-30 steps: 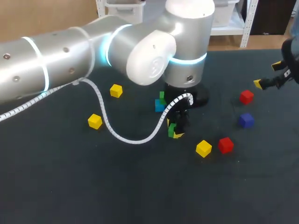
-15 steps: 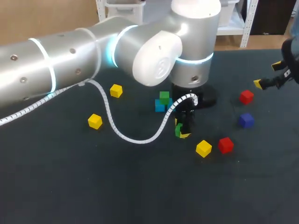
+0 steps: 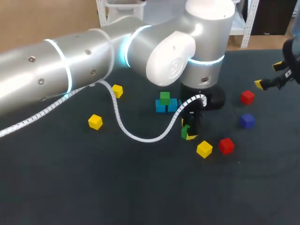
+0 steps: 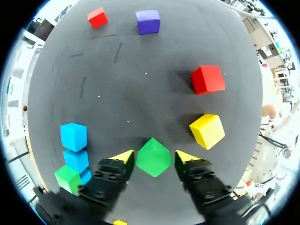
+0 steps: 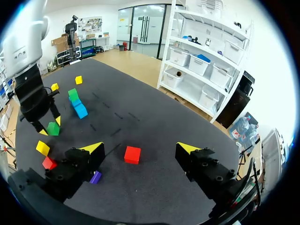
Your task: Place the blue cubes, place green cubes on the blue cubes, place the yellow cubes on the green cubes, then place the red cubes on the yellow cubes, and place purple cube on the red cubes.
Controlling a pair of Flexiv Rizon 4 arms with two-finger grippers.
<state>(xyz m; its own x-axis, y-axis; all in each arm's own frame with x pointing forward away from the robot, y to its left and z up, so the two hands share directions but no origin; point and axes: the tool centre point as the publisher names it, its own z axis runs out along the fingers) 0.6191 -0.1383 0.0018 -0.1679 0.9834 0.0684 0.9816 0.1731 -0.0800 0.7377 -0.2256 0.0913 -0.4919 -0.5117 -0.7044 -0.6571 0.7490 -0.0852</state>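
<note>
My left gripper [image 3: 188,131] hangs low over the table's middle, open, and a green cube [image 4: 153,157] sits cornerwise between its yellow tips with slim gaps. Behind it to the left stand two blue cubes [image 3: 161,107] side by side, a second green cube [image 3: 164,97] on top of them; the left wrist view shows a third blue cube [image 4: 74,136] in that group. Just to the gripper's right lie a yellow cube [image 3: 204,149] and a red cube [image 3: 226,145]. My right gripper [image 3: 268,75] hovers open at the far right, above another red cube [image 5: 132,154] and the purple cube [image 3: 247,121].
Two more yellow cubes [image 3: 117,91] [image 3: 95,122] lie on the left half of the dark table [image 3: 70,187]. My left arm's white cable [image 3: 136,137] loops down near the table between them and the blue cubes.
My left arm has swung to the right, taking the green cube with it away from the blue cubes. Its fingers have spread a little around that cube. The right arm has kept still.
</note>
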